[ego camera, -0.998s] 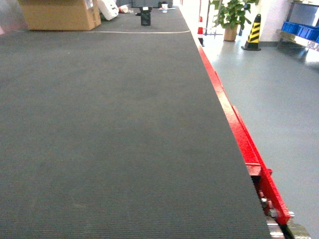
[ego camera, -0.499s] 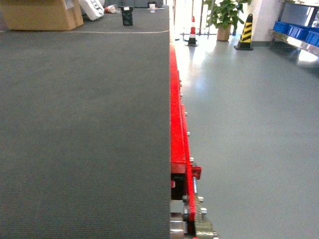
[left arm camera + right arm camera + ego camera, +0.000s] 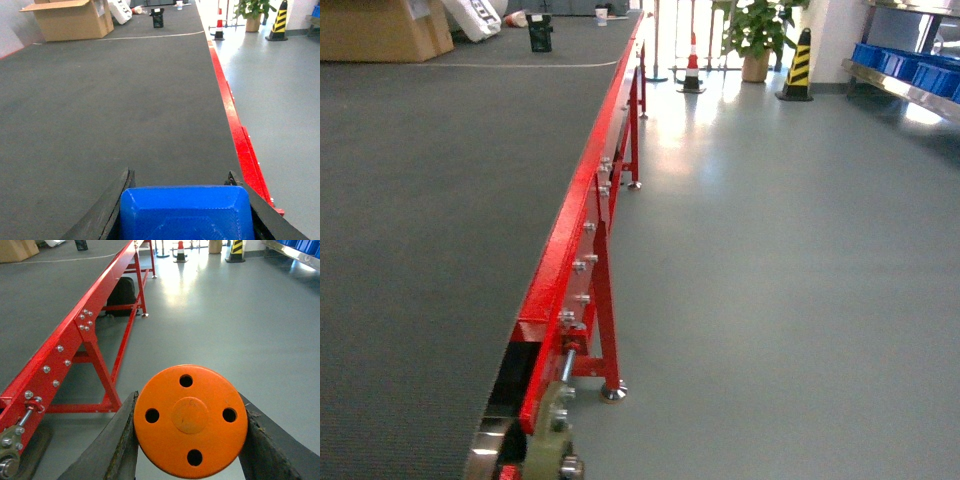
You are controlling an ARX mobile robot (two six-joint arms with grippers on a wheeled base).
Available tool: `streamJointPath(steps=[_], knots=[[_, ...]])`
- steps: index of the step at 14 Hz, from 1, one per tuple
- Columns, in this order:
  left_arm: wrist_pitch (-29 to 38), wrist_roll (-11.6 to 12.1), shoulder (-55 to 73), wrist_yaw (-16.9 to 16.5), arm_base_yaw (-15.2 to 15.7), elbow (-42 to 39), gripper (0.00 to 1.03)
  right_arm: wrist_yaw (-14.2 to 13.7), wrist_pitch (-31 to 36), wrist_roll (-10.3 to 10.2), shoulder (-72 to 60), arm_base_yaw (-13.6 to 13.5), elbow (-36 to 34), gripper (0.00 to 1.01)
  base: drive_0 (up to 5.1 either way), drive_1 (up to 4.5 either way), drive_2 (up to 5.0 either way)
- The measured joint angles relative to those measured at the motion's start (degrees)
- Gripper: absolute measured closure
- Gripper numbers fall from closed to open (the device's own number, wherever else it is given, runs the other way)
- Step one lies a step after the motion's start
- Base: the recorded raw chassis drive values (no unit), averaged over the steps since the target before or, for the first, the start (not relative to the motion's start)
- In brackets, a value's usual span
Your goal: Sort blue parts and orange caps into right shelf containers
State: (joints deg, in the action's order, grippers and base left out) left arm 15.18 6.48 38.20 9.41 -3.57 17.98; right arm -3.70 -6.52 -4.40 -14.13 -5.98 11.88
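Swinging rightward since a second ago, with the red conveyor frame (image 3: 582, 240) now slanting across the head view's middle and baring its legs, grey floor (image 3: 780, 260) and the blue crates (image 3: 910, 62) on the steel shelf (image 3: 900, 90) far right of that frame. Showing no grippers in the head view, while pinching a blue part (image 3: 185, 212) in the left gripper (image 3: 184, 220) over the dark belt (image 3: 110, 100), and an orange cap (image 3: 190, 420) in the right gripper (image 3: 190, 440) over floor beside the frame. Reading no lettering anywhere; sitting on the belt at its far left: a cardboard box; beyond the frame's far end: striped cones (image 3: 795, 65) and a potted plant (image 3: 755, 35).
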Motion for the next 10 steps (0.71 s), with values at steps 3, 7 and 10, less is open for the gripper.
streamJointPath(steps=[3,7,10], knots=[[-0.09,0.0,0.02,0.02,0.02,0.0,0.58,0.0,-0.02,0.0,0.02,0.0,0.0,0.56,5.1,-2.34,-2.3],[-0.02,0.0,-0.07,0.07,0.02,0.0,0.58,0.0,0.0,0.0,0.0,0.0,0.0,0.56,5.0,-2.48,-2.5],[-0.04,0.0,-0.07,0.02,0.02,0.0,0.58,0.0,-0.02,0.0,0.0,0.0,0.0,0.56,5.1,-2.33,-2.3]])
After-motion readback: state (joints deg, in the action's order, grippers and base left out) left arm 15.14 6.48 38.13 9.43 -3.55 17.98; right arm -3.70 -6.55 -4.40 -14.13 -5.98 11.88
